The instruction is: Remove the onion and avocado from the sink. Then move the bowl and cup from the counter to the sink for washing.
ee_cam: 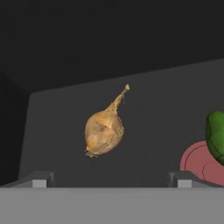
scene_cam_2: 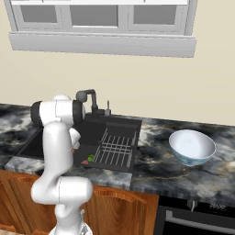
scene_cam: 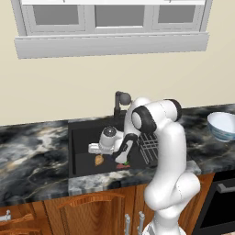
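Observation:
The tan onion (ee_cam: 104, 131) with its thin stem lies on the floor of the black sink (scene_cam: 82, 137). My gripper (ee_cam: 111, 181) hangs open just above it, the onion (scene_cam: 98, 160) centred between the fingertips (ee_cam: 39, 179) and untouched. Just right of the onion in the hand view lies the dark green avocado (ee_cam: 216, 136), also seen in the left base view (scene_cam: 124, 161) and the right base view (scene_cam_2: 91, 157). The white-blue bowl (scene_cam_2: 192, 147) stands on the marbled counter (scene_cam: 32, 156) right of the sink. The cup is out of view.
A red disc (ee_cam: 201, 164) lies under the avocado. A wire rack (scene_cam_2: 114, 149) fills the sink's right section. The dark faucet (scene_cam: 120, 103) rises at the back of the sink. Brown cabinets (scene_cam: 92, 206) sit below the counter, a window above.

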{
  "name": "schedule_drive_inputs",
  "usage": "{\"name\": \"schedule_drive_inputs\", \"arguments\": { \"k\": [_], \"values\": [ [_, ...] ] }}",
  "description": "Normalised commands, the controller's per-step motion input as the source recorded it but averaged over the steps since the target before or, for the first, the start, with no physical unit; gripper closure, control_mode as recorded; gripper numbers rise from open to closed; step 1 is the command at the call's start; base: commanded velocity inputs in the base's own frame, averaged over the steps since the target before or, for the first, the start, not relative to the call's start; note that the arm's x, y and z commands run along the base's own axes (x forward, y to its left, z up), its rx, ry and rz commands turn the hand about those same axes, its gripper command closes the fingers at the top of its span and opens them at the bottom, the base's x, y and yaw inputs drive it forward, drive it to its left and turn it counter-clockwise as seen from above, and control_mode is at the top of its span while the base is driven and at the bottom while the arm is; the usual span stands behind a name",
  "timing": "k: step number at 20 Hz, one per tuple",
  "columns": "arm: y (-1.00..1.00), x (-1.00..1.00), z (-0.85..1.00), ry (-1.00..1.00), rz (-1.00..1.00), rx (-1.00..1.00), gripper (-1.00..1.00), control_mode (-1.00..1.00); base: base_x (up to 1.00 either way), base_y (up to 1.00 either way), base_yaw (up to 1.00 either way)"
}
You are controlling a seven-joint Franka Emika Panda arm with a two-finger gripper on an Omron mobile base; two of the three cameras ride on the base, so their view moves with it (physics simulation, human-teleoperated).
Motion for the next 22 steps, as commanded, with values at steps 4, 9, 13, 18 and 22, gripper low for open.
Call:
{"name": "schedule_drive_inputs", "arguments": {
  "k": [4,9,13,18,22],
  "values": [
    [0.05,0.05,-0.13,0.0,-0.01,0.0,-1.0,-1.0,0.0,0.0,0.0],
    [0.03,0.05,-0.15,0.0,-0.01,0.0,-1.0,-1.0,0.0,0.0,0.0],
    [0.02,0.05,-0.17,0.0,-0.02,0.0,-1.0,-1.0,0.0,0.0,0.0],
    [0.02,0.04,-0.16,0.0,-0.02,0.0,-1.0,-1.0,0.0,0.0,0.0],
    [0.02,0.05,-0.14,0.0,-0.02,0.0,-1.0,-1.0,0.0,0.0,0.0]
  ]
}}
